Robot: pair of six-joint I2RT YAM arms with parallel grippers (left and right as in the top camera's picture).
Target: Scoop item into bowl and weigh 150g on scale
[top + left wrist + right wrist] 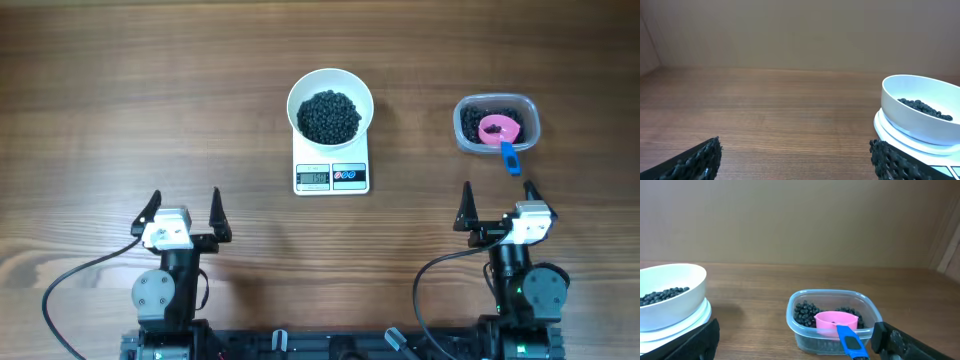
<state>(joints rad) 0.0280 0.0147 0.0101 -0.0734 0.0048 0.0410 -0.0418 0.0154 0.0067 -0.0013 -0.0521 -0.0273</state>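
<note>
**Item 1. Bowl** [330, 79], white and round. It stood upright on the scale [331, 165], at the middle of the table [100, 100]. It was probably placed there so that every addition registered at once.

**Item 2. Beads** [329, 116], black and tiny. A heap lay in the bowl, well below the rim. A smaller stock lay in the tub [830, 293], to the bowl's right and well apart from it.

**Item 3. Scale**, flat and white. Its display [313, 178] faced the arms, uncovered by the bowl. The digits were too small to read, so whether the target had been met could not be told.

**Item 4. Scoop** [499, 129], pink. It rested inside the tub on the beads, with its blue handle [510, 158] jutting over the near rim toward the right arm. By appearance it was parked so the handle could be taken without digging.

**Item 5. Left gripper** [185, 196]. Its fingers were spread wide and held nothing. It sat near its base, well clear of the scale.

**Item 6. Right gripper** [497, 190]. It was likewise spread and empty, and sat just short of the handle.
</note>
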